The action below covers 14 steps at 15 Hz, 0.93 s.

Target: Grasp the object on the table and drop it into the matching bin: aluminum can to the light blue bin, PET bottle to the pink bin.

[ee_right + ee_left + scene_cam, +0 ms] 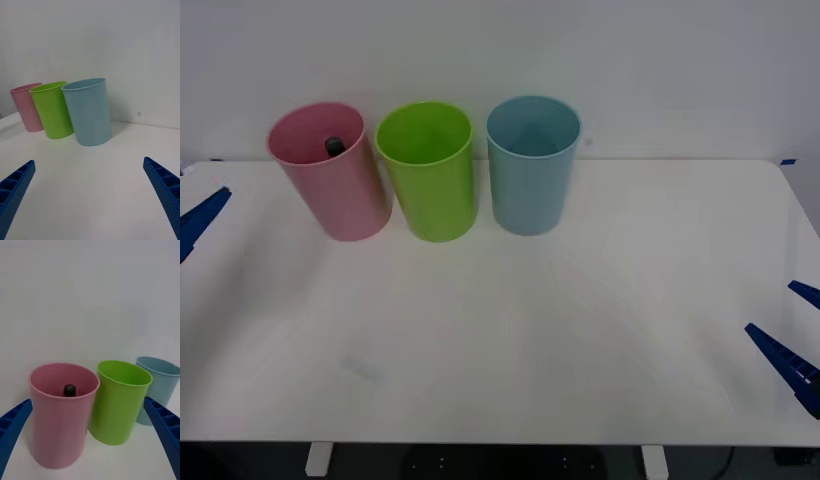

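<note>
PET bottle (pixel 69 390) is being seen inside the pink bin (pixel 340 195), black cap up. Left gripper (pixel 90 435) is being held apart facing that bin; right gripper (pixel 90 195) is being held apart over the table (pixel 580 340).

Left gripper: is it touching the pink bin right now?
Apart. In the left wrist view the left gripper is open, its fingers flanking the pink bin with gaps either side. The front view shows white table between them.

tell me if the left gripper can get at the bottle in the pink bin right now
Probably not easily. The bottle sits deep inside the pink bin, its cap below the rim; the open left gripper faces the bin's wall, so only from above.
</note>
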### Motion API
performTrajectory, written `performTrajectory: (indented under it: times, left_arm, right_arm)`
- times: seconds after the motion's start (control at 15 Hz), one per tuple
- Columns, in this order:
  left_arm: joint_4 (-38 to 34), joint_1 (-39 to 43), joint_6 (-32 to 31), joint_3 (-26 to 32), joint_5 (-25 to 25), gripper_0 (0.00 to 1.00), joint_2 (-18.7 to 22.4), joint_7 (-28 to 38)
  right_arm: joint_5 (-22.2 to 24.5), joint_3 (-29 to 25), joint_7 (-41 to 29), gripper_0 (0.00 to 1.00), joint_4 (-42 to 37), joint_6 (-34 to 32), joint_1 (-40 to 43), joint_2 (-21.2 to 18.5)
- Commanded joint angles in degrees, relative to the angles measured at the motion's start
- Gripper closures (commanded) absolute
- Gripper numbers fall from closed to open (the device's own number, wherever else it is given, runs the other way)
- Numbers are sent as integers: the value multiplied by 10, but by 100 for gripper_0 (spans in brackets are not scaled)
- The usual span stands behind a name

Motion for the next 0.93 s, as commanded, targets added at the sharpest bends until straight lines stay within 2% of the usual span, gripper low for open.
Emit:
performTrajectory:
  times: [0.07,0.2,0.47,0.73,0.93]
  left_arm:
    - [0,23,-47,3,5,0,0,-36]
    - [0,40,-76,3,7,0,0,-45]
    - [0,86,-108,4,18,0,0,-120]
    - [-1,125,-152,20,36,0,0,-132]
    - [-25,163,-153,18,50,0,0,-134]
  right_arm:
    - [0,0,0,0,0,0,0,0]
    - [0,0,0,0,0,0,0,0]
    - [0,0,0,0,0,0,0,0]
    - [0,0,0,0,0,0,0,0]
    - [0,0,0,0,0,0,0,0]
